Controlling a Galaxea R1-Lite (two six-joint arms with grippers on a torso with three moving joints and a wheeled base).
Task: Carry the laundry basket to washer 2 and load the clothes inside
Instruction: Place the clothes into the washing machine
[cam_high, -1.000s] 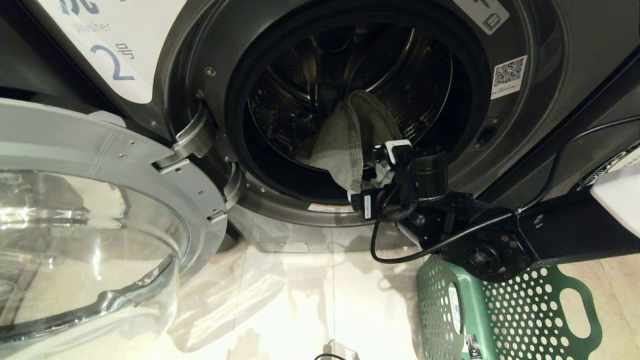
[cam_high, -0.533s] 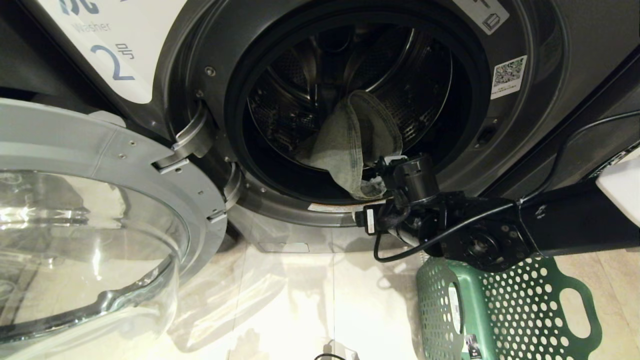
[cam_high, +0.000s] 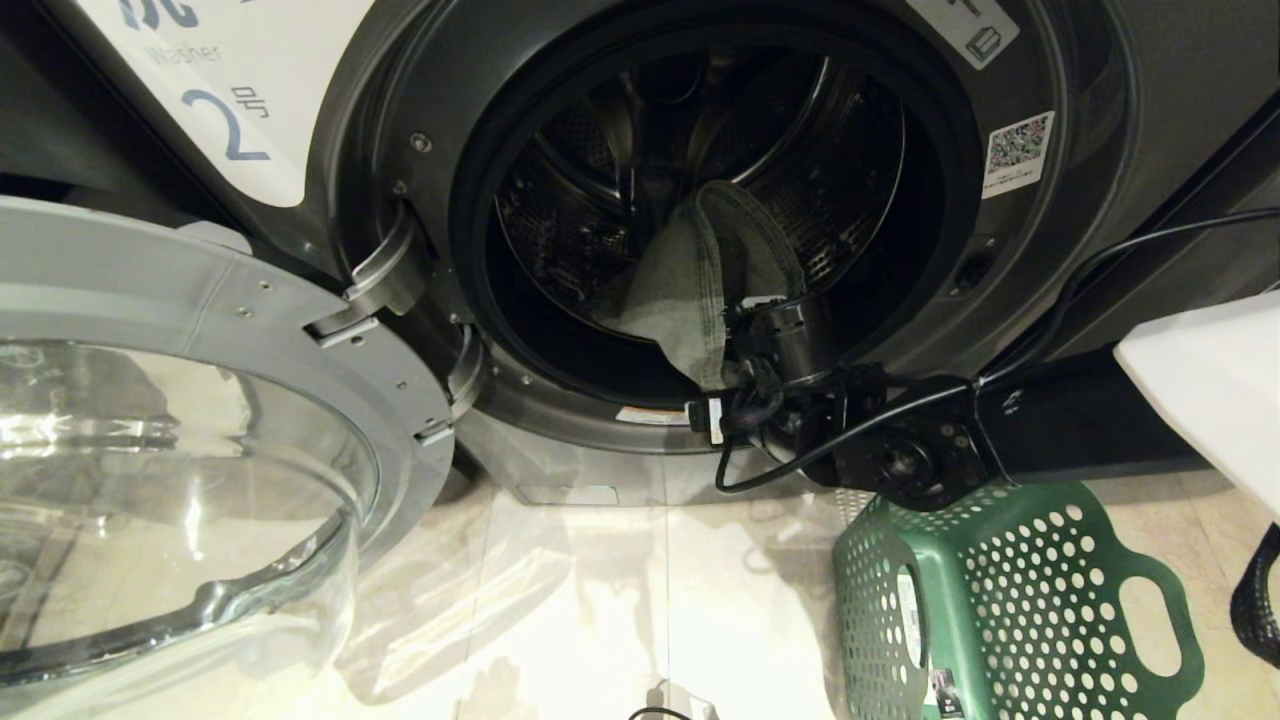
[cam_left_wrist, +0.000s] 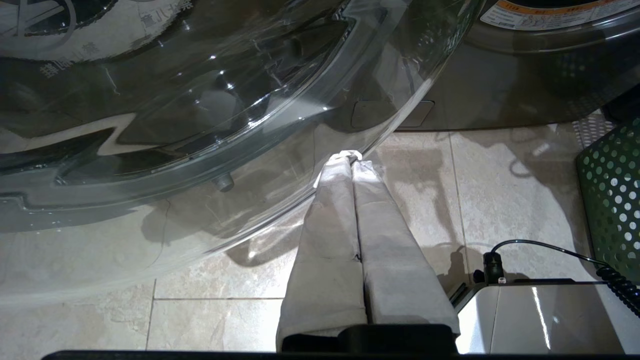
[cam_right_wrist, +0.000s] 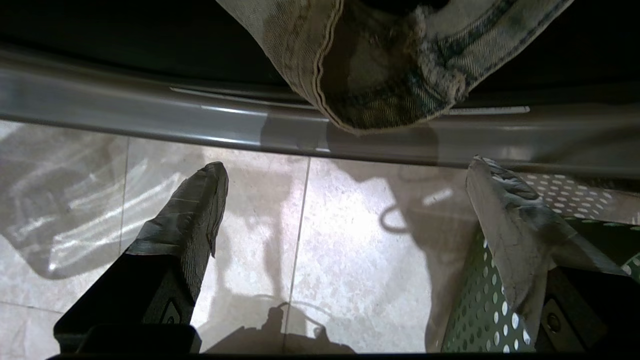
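The right end effector (cam_right_wrist: 345, 200) stands wide open and holds nothing — in the right wrist view its two taped fingers (cam_right_wrist: 192, 210) are spread well apart over the floor (cam_right_wrist: 320, 260), with the frayed hem of the jeans (cam_right_wrist: 380, 75) hanging above them over the washer's lower door rim (cam_right_wrist: 150, 115). Compared with a second ago, the right arm (cam_high: 900, 450) has dropped lower and swung left in the head view: its wrist was up beside the jeans at the drum mouth, and now it is still there, up and left of the green basket (cam_high: 1010, 600).

The jeans (cam_high: 700, 290) have not shifted; they lie draped inside the drum (cam_high: 620, 170) of washer 2 (cam_high: 420, 90), with one leg end hanging over the front lip rather than fully inside. So the garment reads as released, and the arm as staying at the opening.

For the task, this looks like the end of one loading pass. The basket stands on the floor at the washer's lower right, beneath the arm; how much clothing is left in it cannot be seen from here. The dangling leg end probably needs a push inward before the door (cam_high: 200, 450) — swung fully open at the left — could close cleanly.

The left end effector (cam_left_wrist: 350, 165) is closed and empty, parked low over the floor beside the glass door.
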